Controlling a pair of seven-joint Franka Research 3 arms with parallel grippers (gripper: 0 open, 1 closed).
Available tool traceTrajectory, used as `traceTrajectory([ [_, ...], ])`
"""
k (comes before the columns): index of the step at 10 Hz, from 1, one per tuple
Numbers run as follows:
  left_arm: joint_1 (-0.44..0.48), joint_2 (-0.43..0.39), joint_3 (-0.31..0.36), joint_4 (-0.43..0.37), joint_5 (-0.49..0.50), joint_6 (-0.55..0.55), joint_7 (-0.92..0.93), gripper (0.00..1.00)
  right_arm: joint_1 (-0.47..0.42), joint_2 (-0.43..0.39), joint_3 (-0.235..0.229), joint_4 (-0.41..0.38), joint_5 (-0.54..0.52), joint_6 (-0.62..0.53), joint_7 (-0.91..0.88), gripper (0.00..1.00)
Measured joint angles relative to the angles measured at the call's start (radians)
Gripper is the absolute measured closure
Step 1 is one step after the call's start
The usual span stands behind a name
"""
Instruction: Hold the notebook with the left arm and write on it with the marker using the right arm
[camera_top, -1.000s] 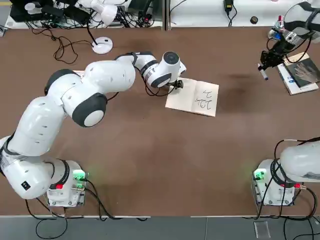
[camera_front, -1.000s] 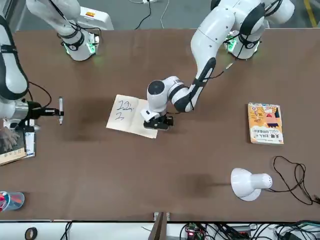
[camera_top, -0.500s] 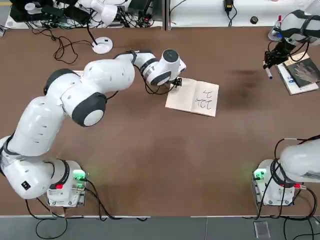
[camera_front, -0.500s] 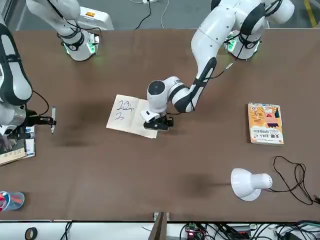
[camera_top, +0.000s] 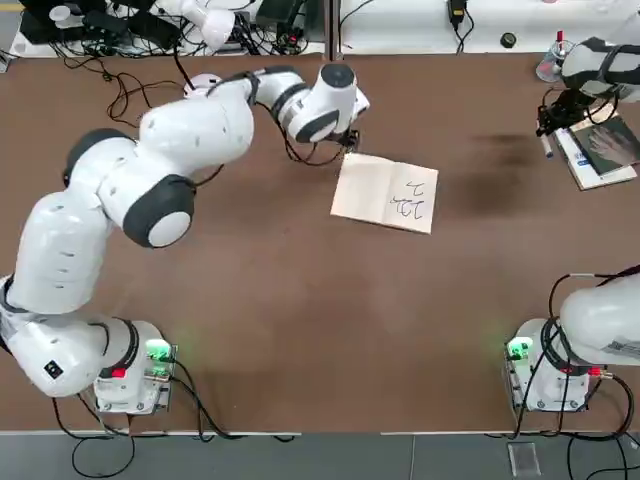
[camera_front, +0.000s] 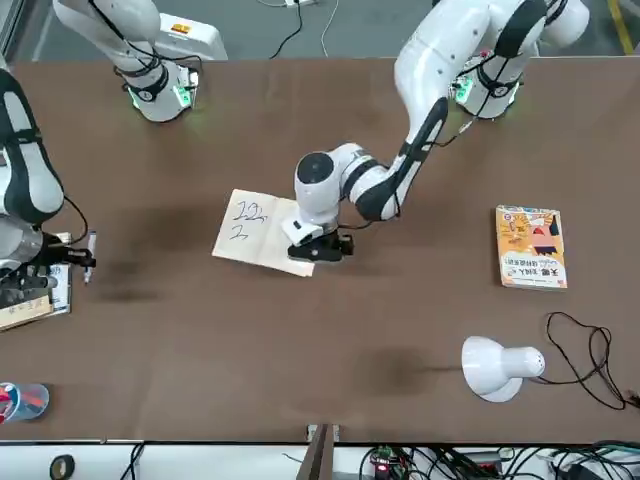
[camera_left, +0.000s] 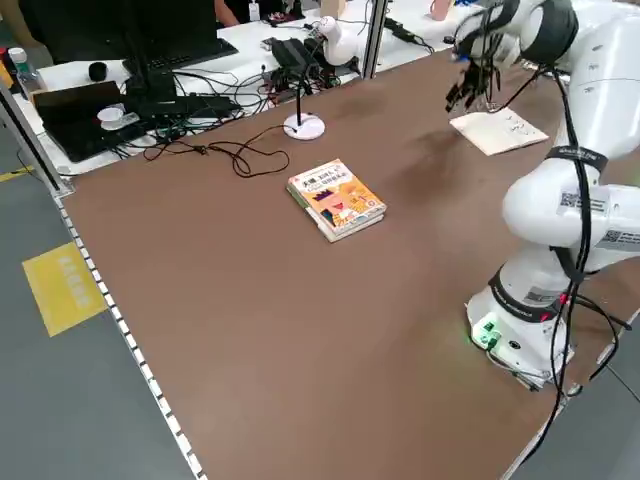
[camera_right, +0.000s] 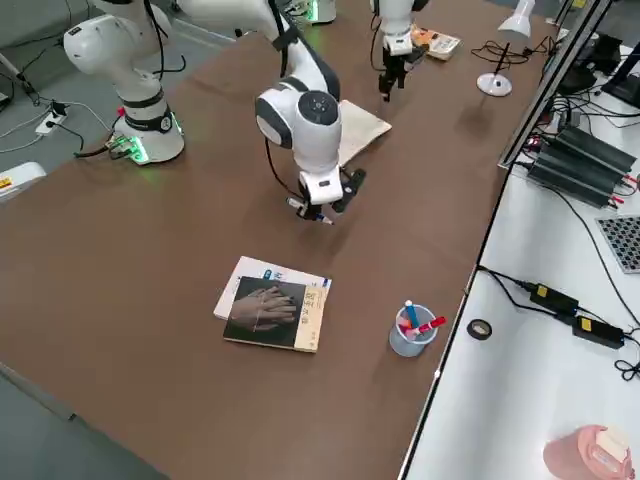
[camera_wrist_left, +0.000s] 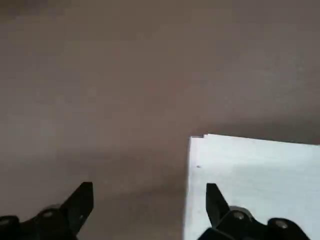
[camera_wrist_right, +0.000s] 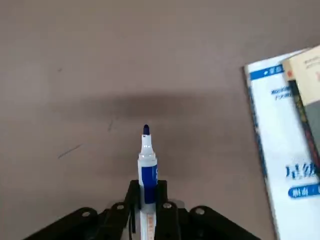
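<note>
The left gripper (camera_wrist_left: 145, 210) hovers with fingers spread over the far left corner of the notebook (camera_top: 385, 193), apparently clear of the paper. The notebook lies mid-table. Far right, the right gripper (camera_wrist_right: 146, 192) pinches the marker (camera_wrist_right: 145, 165) beside a dark-covered book (camera_top: 606, 146).

brown table (camera_top: 250, 300), notebook (camera_top: 385, 193), books (camera_top: 597, 148), lamp (camera_front: 497, 366)

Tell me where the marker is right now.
The marker is clamped in the right tool, at the far right of the top view, beside the dark-covered book and well away from the notebook.
</note>
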Motion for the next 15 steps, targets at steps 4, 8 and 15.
traceTrajectory([
  [4,0.074,-0.159,-0.001,0.003,0.0,-0.138,0.124,0.0,0.0,0.094,0.002,-0.044,0.0,0.187,0.0,0.83],
  [8,0.196,-0.254,-0.001,0.0,-0.063,-0.217,0.324,0.0,0.001,0.115,0.005,-0.106,0.0,0.278,0.0,0.83],
  [15,0.416,-0.387,-0.001,0.002,-0.202,-0.424,0.541,0.0,0.004,0.113,0.009,-0.104,0.001,0.278,0.002,0.5],
])
